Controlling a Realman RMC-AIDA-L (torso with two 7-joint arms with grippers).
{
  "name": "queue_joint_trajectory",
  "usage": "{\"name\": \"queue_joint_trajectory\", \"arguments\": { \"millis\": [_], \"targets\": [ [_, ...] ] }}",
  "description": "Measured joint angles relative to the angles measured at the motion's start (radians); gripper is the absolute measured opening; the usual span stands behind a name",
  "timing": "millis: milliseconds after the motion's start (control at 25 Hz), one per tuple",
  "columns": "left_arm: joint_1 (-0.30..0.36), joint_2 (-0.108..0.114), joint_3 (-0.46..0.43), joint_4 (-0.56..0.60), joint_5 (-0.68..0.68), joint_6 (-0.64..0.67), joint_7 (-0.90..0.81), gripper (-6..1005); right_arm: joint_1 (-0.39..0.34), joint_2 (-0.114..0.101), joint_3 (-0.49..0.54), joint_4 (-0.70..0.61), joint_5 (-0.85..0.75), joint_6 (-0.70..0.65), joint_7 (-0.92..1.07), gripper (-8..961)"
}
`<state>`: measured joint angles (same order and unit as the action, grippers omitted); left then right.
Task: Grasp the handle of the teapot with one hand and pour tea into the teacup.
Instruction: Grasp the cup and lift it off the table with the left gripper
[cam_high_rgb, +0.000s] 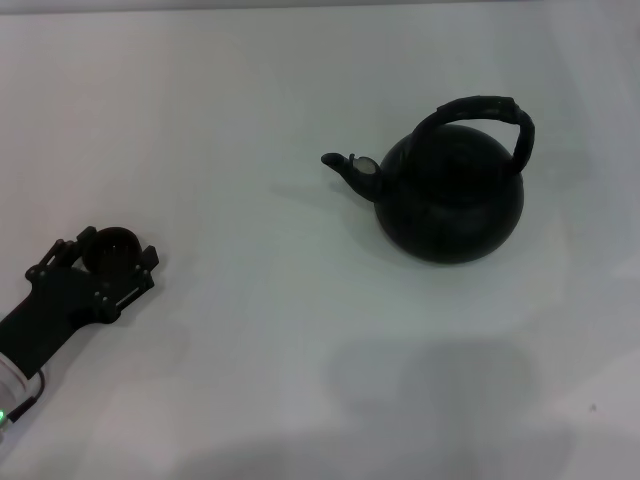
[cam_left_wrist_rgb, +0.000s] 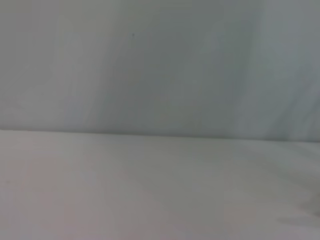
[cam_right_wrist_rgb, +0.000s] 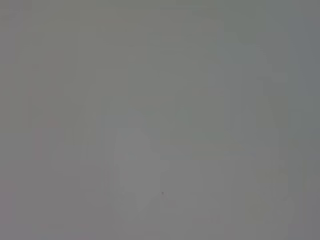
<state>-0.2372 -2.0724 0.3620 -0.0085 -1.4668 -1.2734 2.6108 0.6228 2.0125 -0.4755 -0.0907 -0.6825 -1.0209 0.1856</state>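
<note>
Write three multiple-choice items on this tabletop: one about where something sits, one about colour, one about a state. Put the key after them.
1. Where is the teacup?
A. Between the left gripper's fingers, near the table's left side
B. Under the teapot's spout
C. Behind the teapot

2. What colour is the teapot?
A. White
B. Red
C. Black

3. How does the handle stand?
A. Folded flat against the body
B. Arched up over the teapot's top, with no gripper on it
C. Clamped by the right gripper

Key: 1 A, the head view shows the small dark cup framed by the left gripper, far from the spout. 2 C, the whole body is matte black on the white table. 3 B, the hoop rises over the top and nothing touches it; the right arm is out of sight.
</note>
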Motion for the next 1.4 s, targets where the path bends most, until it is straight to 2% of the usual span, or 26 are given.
{"name": "queue_joint_trajectory", "arguments": {
  "millis": [1200,1400],
  "targets": [
    [-0.011,0.002,-0.002,0.016,0.002,0.014,0.003,847,-0.006,0.002,0.0,-0.015,0.0,-0.006,0.0,876],
    [-0.011,0.0,-0.004,0.016,0.002,0.01,0.004,734,-0.006,0.002,0.0,-0.015,0.0,-0.007,0.0,876]
  ]
}}
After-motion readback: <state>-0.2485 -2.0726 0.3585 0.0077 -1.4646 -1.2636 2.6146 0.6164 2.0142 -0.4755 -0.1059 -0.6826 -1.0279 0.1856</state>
